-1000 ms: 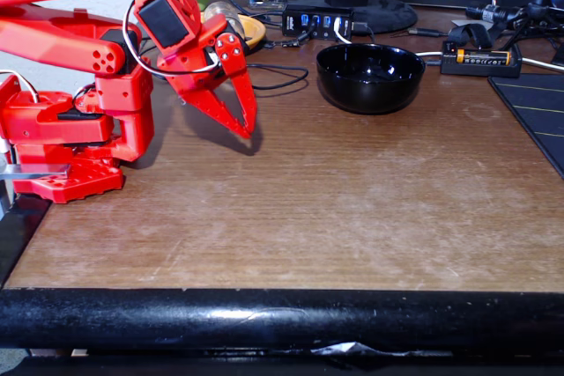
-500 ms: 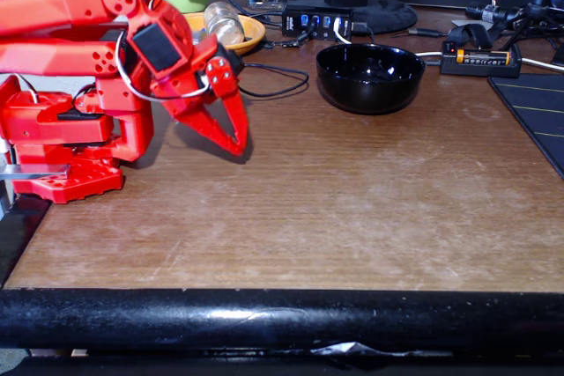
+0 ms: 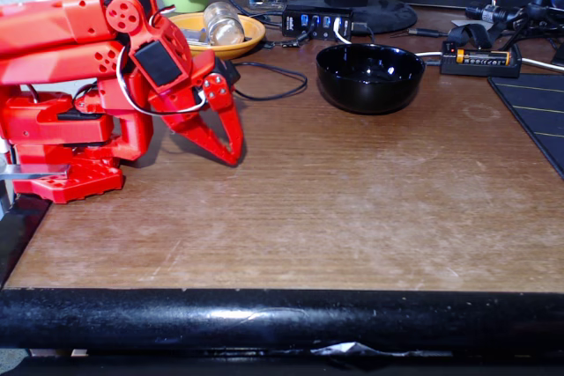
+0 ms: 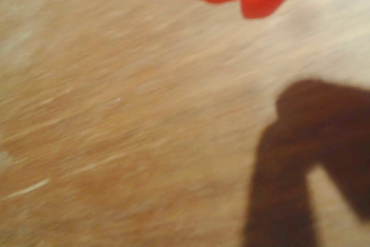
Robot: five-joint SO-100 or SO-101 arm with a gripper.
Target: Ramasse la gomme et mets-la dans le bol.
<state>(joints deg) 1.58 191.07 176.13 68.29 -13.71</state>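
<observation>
Tool (image 3: pixel 231 154) w/ fingers together, tip pointing down at tabletop (image 3: pixel 335 209), left-centre of fixed view. One black bowl (image 3: pixel 370 77) upright, upper centre, well apart. Eraser not discernible, so orientation unknown.

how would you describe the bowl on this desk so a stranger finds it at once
In the fixed view, start at the monitor's stand at the back of the brown wooden desk. Right in front of it sits a glossy black round bowl, deep and wide-rimmed. The shallow orange-yellow dish further left holds a glass jar.
</observation>
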